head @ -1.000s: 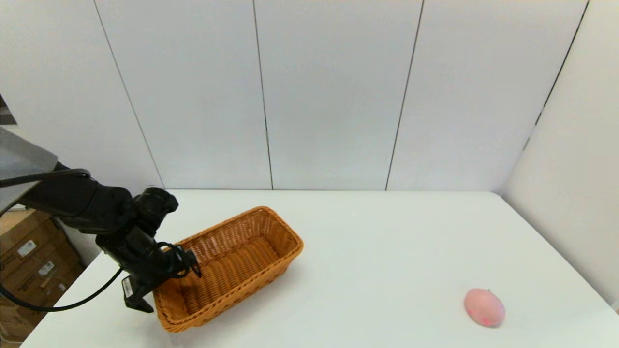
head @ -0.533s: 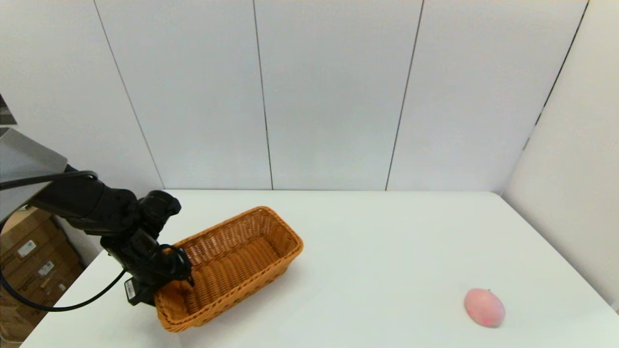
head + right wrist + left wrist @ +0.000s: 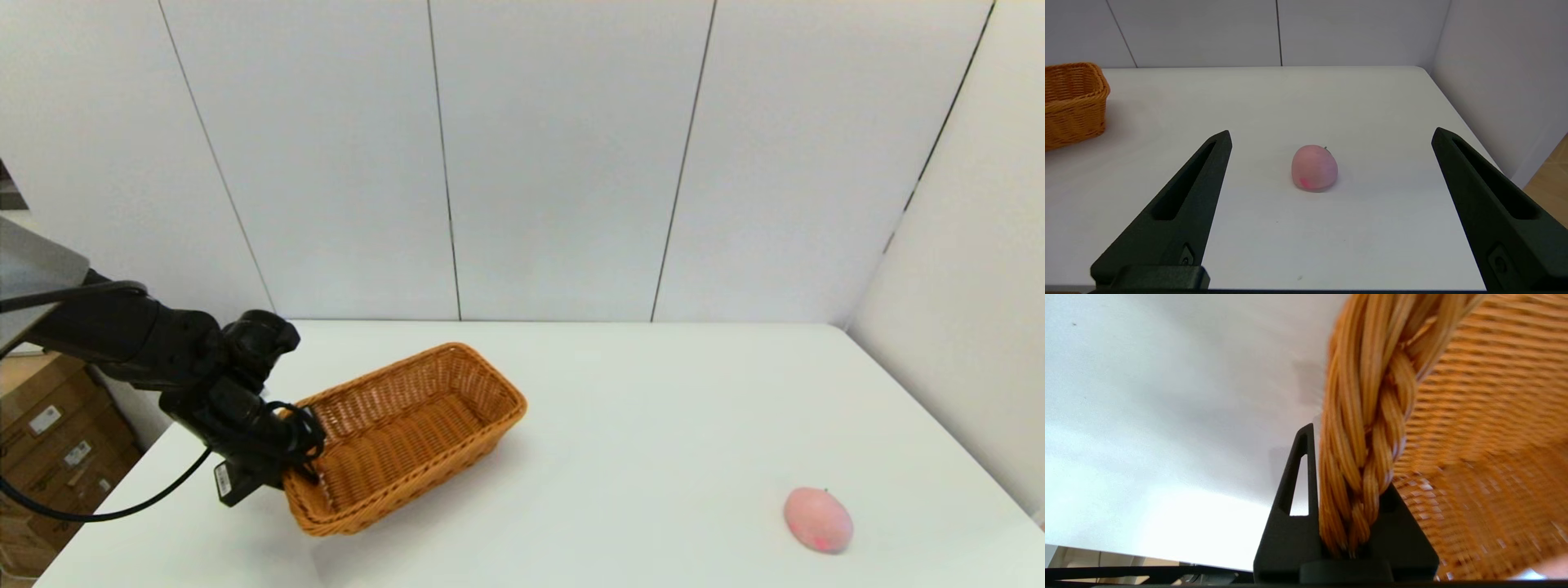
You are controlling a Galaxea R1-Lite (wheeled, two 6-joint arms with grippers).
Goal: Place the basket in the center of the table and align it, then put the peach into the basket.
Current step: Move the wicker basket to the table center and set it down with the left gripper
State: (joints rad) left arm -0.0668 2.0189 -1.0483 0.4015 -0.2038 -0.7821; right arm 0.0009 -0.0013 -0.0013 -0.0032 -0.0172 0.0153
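Note:
The orange-brown wicker basket (image 3: 408, 437) lies at an angle on the left part of the white table (image 3: 653, 408). My left gripper (image 3: 306, 457) is shut on the braided rim (image 3: 1367, 428) at the basket's near-left end; one finger is outside the wall and one inside. The pink peach (image 3: 818, 519) rests near the table's front right. The right wrist view shows the peach (image 3: 1314, 167) ahead of my right gripper (image 3: 1331, 136), which is open and wide apart, and the basket's far end (image 3: 1071, 102) off to the side. The right arm is out of the head view.
White wall panels (image 3: 571, 163) stand behind the table and along its right side. Cardboard boxes (image 3: 49, 457) sit on the floor past the table's left edge. The left arm's black cable (image 3: 106, 510) hangs over that edge.
The left gripper has closed on the rim and dragged the basket a little to the right, away from the left edge. The peach has not moved.

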